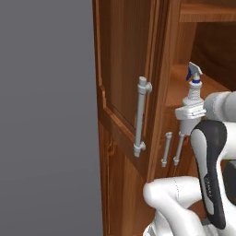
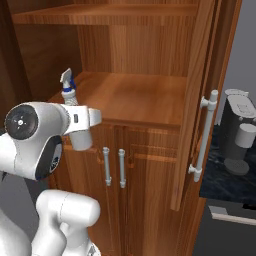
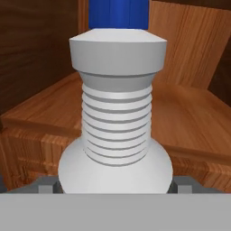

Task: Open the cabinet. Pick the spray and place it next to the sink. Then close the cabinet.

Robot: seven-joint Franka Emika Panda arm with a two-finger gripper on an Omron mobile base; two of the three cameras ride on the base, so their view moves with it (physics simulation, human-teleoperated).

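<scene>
Now our jaws squeeze the small white spray bottle (image 1: 193, 94) low down, in front of the tall reddish-brown wood cabinet (image 2: 150, 95); it looks light, stiff, maybe slippery.

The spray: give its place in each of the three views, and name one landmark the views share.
Left base view: the spray stands right of centre, at the shelf's edge, by the gripper.
Right base view: upper left, just above the arm.
Hand view: centre, close up, ribbed neck and blue collar.
Shared landmark: the wooden shelf of the open cabinet.
</scene>
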